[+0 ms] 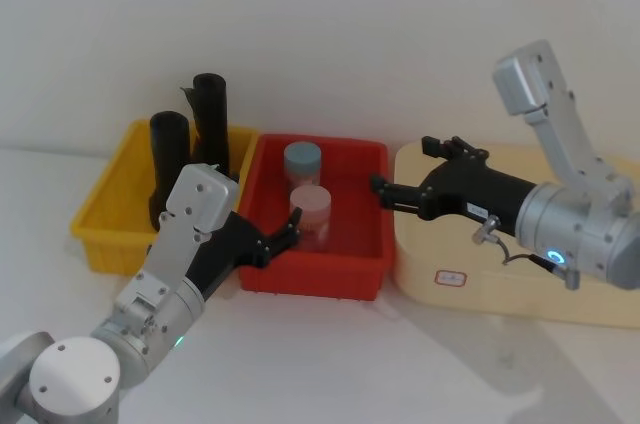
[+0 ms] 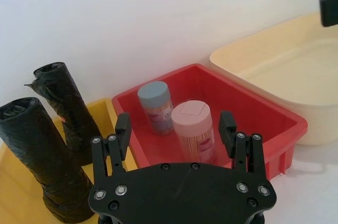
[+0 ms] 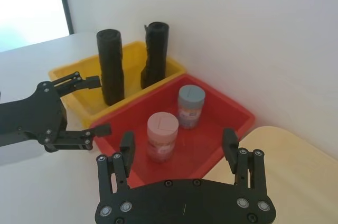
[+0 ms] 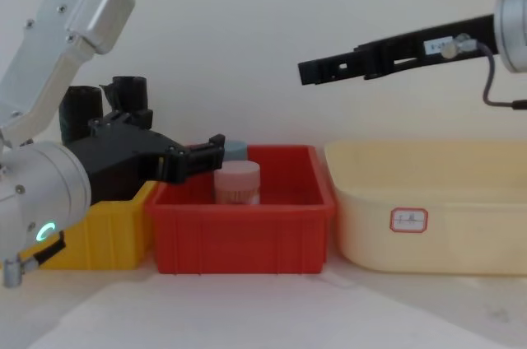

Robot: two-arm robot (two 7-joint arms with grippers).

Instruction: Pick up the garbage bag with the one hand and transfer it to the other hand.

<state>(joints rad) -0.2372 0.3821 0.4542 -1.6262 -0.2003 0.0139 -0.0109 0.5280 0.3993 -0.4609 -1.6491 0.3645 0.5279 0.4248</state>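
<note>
Two black rolls stand upright in the yellow bin (image 1: 100,234). The smooth front one is the bag (image 1: 168,159), and the other roll (image 1: 211,119) behind it has a ragged flap at its top. Nothing is picked up yet, so I judge this to be the approach.

My left claw (image 1: 280,242) is spread wide and empty. It sits by the front left corner of the red bin (image 1: 320,279), near the bag but not touching it. My right claw (image 1: 405,166) is also wide open and empty, and hangs over the gap between the red bin and the cream tub (image 1: 500,294).

Next I should swing the right claw toward the bag and set a finger on either side of it, above the bin wall. It has to stay clear of the ragged roll before closing.

The left wrist view shows the flap plainly, so I can tell the rolls apart, but my claw there is aimed at the jars, not the bag. The chest view shows height instead: my right claw waits well above the bins, while my left is at about rim level. The right wrist view shows no clear gap between my left claw and the bag.
</note>
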